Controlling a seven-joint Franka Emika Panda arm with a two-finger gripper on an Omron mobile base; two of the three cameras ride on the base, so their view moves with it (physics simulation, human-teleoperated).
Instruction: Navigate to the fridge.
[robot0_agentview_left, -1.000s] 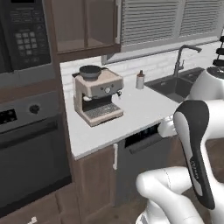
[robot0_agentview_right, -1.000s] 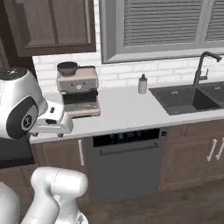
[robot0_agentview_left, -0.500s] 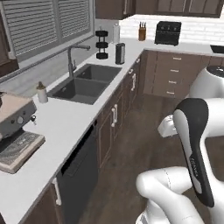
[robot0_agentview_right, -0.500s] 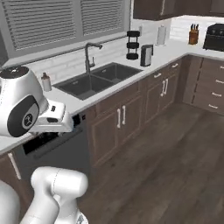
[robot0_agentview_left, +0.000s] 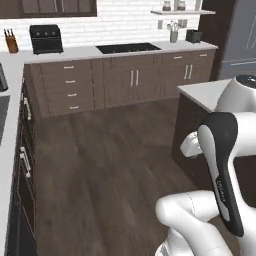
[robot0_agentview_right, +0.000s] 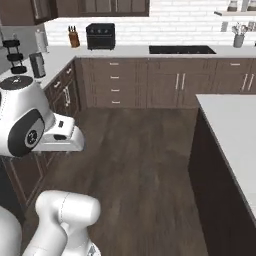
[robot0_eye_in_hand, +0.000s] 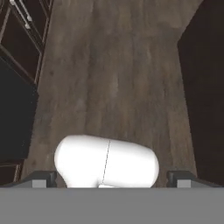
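One grey slab at the far right edge of the left base view is, I think, the fridge (robot0_agentview_left: 245, 35), cropped so I cannot make out its handles. Between us lie open wood floor (robot0_agentview_right: 140, 165) and the island desk (robot0_agentview_left: 205, 92). My gripper (robot0_eye_in_hand: 109, 181) points at the floor, fingertips set wide apart and holding nothing. I judge the fridge heavy and rigid, something to drive up to, not lift. No lettering is legible.
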